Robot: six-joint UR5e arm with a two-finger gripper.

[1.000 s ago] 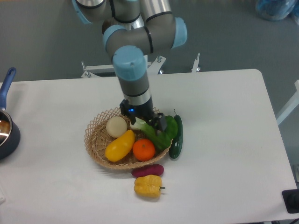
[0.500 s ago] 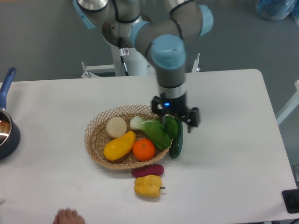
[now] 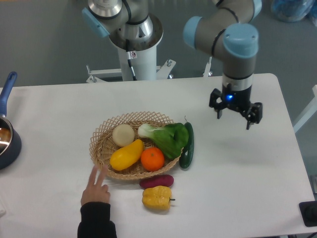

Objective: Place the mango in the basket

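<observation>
The mango (image 3: 127, 154), a smooth yellow-orange oval, lies inside the wicker basket (image 3: 105, 133) at its front left, beside the round orange (image 3: 152, 158). My gripper (image 3: 233, 118) hangs open and empty above the bare table, far to the right of the basket. Nothing is between its fingers.
The basket also holds a pale round onion (image 3: 123, 134) and leafy bok choy (image 3: 166, 138). A cucumber (image 3: 187, 146) leans on its right rim. A purple sweet potato (image 3: 156, 181) and a yellow bell pepper (image 3: 157, 197) lie in front. A person's hand (image 3: 96, 188) reaches toward the basket's front left. A blue pot (image 3: 7, 136) stands at the left edge.
My gripper has swung from over the basket to the right, away from it, empty. A person's hand has come in from the bottom edge toward the basket. The mango has stayed in the basket.
</observation>
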